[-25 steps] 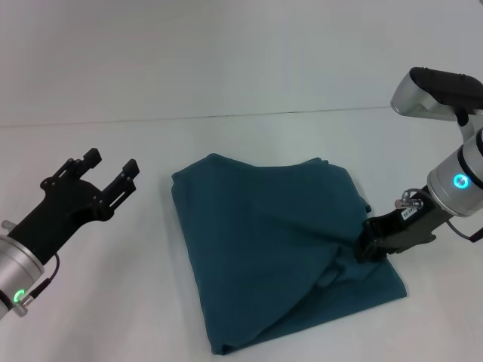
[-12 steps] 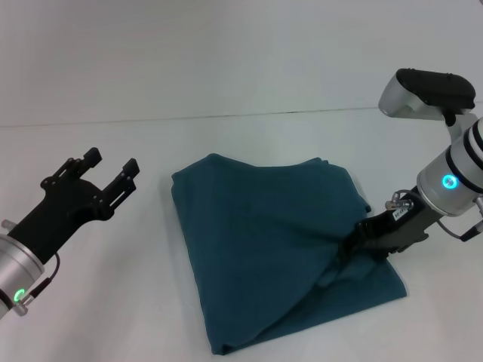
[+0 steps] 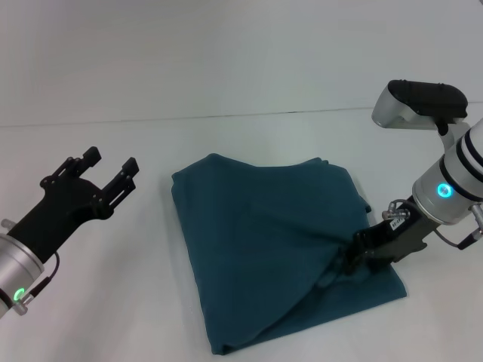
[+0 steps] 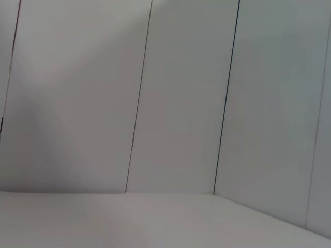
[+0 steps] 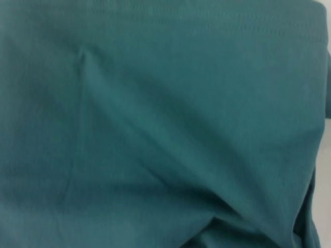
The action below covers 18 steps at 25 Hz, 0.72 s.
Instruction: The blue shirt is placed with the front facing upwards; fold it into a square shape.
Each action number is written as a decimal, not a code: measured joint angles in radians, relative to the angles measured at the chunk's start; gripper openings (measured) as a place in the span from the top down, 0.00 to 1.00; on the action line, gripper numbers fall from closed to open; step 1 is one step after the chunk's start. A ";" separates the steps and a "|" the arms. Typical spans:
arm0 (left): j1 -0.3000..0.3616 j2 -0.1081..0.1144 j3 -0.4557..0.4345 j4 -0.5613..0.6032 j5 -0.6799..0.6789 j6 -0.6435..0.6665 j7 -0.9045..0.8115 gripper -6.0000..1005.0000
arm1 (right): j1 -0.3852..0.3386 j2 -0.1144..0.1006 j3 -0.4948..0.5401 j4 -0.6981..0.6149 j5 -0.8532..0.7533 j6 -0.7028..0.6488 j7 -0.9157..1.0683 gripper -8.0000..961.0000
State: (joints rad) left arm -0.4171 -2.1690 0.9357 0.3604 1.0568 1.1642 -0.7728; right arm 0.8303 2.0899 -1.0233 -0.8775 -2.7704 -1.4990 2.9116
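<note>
The white table [image 3: 249, 83] lay broad before me. On it, at the middle, the blue shirt [image 3: 264, 241] lay folded into a rough quadrilateral, its long axis running from the far left corner toward the near right, plain side up. My right gripper [image 3: 353, 256] was partly open, closing on the cloth at its right edge. My left gripper [image 3: 113, 172] hovered spread apart, well left of the shirt.
</note>
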 joint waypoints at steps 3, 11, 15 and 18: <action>0.000 0.000 0.000 0.000 0.000 0.000 0.001 0.28 | 0.003 -0.003 0.000 0.017 0.000 0.007 0.004 0.39; 0.002 0.000 0.000 0.000 0.000 0.000 0.002 0.28 | 0.009 -0.004 0.000 0.033 0.000 0.022 0.004 0.54; 0.003 0.000 0.000 0.000 0.000 0.000 0.003 0.28 | 0.009 -0.004 -0.008 0.029 0.000 0.021 0.003 0.56; 0.003 0.000 0.000 0.000 0.000 0.000 0.004 0.28 | 0.009 -0.004 -0.008 0.025 0.000 0.018 -0.001 0.69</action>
State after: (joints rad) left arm -0.4142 -2.1690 0.9354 0.3604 1.0568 1.1642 -0.7693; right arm 0.8392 2.0859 -1.0318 -0.8523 -2.7703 -1.4811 2.9103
